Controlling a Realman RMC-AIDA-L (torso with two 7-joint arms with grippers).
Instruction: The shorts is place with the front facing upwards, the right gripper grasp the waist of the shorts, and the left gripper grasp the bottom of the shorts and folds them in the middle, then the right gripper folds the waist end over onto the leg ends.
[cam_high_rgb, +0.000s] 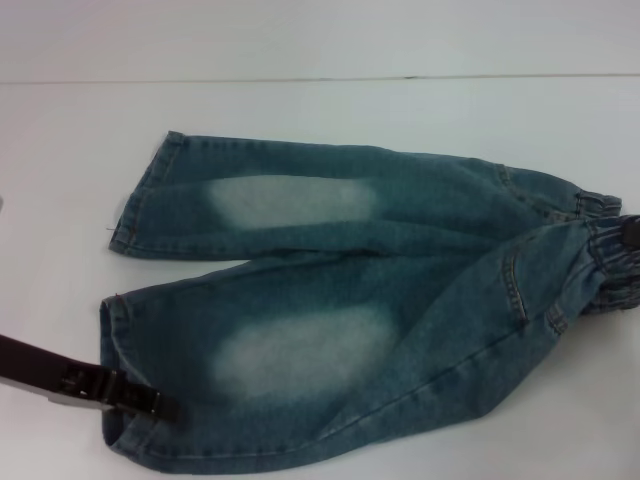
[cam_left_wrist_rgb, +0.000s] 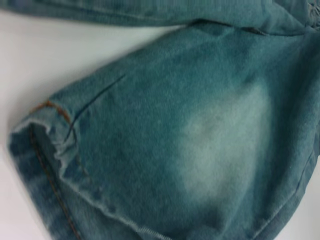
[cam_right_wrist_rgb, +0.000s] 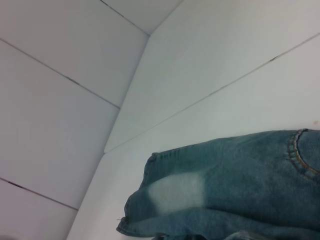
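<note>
The left pincer (cam_high_rgb: 150, 402) is closing on the near leg hem (cam_high_rgb: 115, 375) of the shorts (cam_high_rgb: 380, 270), ready to fold; the right pincer (cam_high_rgb: 630, 232) sits at the waistband (cam_high_rgb: 605, 255), grip unclear.

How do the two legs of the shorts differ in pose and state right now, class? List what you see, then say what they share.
The far leg lies flat and straight on the table, with nothing touching it; the near leg has the left gripper at its hem corner. The far leg's hem looks neat, while the near leg's hem is rumpled and curled. Both are blue denim with a pale faded patch.
</note>
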